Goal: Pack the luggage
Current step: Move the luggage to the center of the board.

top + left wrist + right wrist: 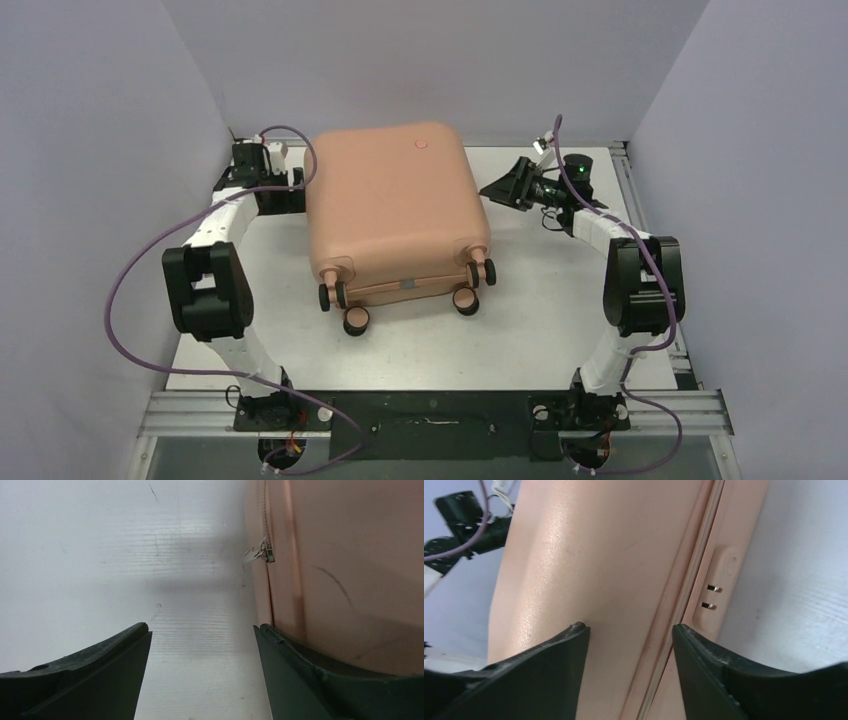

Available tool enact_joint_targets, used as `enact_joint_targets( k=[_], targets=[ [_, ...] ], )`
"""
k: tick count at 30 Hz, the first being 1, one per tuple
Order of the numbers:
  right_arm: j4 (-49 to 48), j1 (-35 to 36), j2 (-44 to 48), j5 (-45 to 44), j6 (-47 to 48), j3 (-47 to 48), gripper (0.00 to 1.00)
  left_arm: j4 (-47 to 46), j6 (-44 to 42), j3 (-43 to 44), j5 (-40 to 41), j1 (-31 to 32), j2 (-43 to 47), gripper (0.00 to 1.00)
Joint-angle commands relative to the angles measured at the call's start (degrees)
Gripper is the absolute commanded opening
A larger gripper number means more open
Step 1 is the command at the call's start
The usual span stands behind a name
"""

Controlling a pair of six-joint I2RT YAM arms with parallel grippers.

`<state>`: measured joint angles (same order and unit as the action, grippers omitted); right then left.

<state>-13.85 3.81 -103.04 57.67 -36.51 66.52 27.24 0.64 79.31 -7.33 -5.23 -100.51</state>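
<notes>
The salmon-pink luggage (pixel 395 205) lies flat and closed in the middle of the table, with its caster wheels (pixel 356 320) toward the near edge. Low beside its far left side my left gripper (pixel 290 197) stands open. Between its fingers is only bare table, and the right fingertip (pixel 265 632) is close against the shell near the zipper pull (pixel 265 552). At the luggage's right side my right gripper (pixel 497 188) is open too, holding nothing. The shell (pixel 614 570) and the zipper seam (pixel 689 595) fill the gap between its fingers.
A pale oblong fitting with two metal tabs (pixel 719 585) sits on the luggage's side wall. Grey walls close in the white table (pixel 560 300) on the left, back and right. Purple cables (pixel 120 300) loop off both arms.
</notes>
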Motion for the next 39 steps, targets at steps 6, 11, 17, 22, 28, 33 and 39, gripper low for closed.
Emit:
enact_joint_targets(
  k=[6, 11, 17, 22, 28, 33, 39],
  targets=[
    [-28.57, -3.46, -3.12, 11.64, -27.31, -13.72, 0.48, 0.30, 1.93, 4.98, -13.49, 5.51, -6.32, 0.72],
    [-50.96, -5.05, -8.56, 15.98, -45.15, -18.39, 0.48, 0.74, 1.43, 5.55, -16.43, 6.41, -7.75, 0.72],
    [-88.60, -6.48, -14.83, 15.06, -72.79, -18.59, 0.43, 1.82, 0.48, 6.76, -17.79, 7.02, -8.65, 0.72],
    [-72.60, -8.66, -5.66, 13.43, -59.77, -20.15, 0.25, 3.11, -1.10, 9.47, -16.14, 8.40, -10.12, 0.72],
    [1.72, -8.52, 10.87, -0.07, -3.12, -11.86, 0.24, 5.34, -3.50, 15.64, -13.66, 9.49, -13.46, 0.72],
    [9.00, -8.36, 7.22, -0.30, -0.77, -4.60, 0.24, 5.35, -3.52, 15.93, -13.56, 9.65, -14.63, 0.72],
    [12.67, -6.87, 4.00, -3.23, 1.75, -4.14, 0.25, 4.26, -3.23, 14.80, -14.68, 10.22, -14.44, 0.72]
  ],
)
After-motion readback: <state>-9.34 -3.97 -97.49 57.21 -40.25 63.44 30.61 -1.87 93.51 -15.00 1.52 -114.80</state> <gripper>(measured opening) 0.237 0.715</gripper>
